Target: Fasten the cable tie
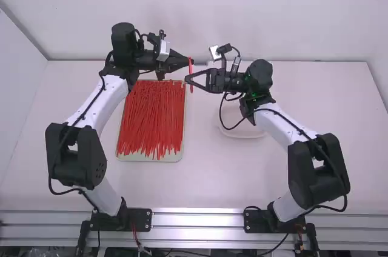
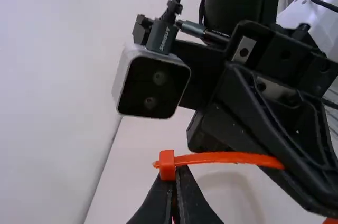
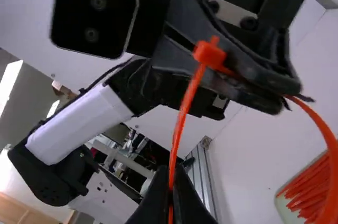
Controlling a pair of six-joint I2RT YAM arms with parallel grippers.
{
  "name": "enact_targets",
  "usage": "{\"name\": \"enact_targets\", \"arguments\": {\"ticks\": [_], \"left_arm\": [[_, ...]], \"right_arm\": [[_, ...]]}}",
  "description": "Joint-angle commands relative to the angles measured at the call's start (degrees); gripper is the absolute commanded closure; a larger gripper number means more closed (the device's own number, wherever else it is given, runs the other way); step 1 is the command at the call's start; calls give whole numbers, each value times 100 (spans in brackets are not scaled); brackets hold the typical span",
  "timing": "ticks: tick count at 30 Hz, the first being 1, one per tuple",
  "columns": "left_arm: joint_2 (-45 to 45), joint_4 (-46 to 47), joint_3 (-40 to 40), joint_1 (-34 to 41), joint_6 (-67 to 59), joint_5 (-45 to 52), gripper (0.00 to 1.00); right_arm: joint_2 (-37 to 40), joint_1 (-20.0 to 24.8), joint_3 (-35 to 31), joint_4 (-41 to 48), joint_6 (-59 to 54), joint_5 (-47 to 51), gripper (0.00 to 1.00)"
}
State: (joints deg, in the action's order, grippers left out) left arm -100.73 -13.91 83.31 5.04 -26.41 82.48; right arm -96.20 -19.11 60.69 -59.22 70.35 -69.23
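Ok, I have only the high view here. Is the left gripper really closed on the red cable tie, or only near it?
Observer: Closed. In the left wrist view the left gripper pinches the cable tie right beside its square head.
Operator: And the right gripper?
Observer: The right gripper is closed on the strap, away from the head.
Operator: Is a loop made already?
Observer: Yes: the strap loops round and its tip is through the head.

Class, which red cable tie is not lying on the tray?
The single cable tie clamped in the air by both the left gripper and right gripper; the other ties lie flat in a heap on the tray.
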Motion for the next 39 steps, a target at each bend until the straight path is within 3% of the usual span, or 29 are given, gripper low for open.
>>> {"name": "enact_targets", "arguments": {"ticks": [1, 15, 39], "left_arm": [[22, -11, 61, -26, -144, 271, 98], [22, -332, 63, -11, 46, 745, 98], [22, -262, 63, 136, -138, 730, 98]], "right_arm": [[-2, 33, 162, -125, 258, 210, 100], [-2, -136, 162, 13, 11, 616, 100], [-2, 111, 568, 24, 166, 726, 100]]}}
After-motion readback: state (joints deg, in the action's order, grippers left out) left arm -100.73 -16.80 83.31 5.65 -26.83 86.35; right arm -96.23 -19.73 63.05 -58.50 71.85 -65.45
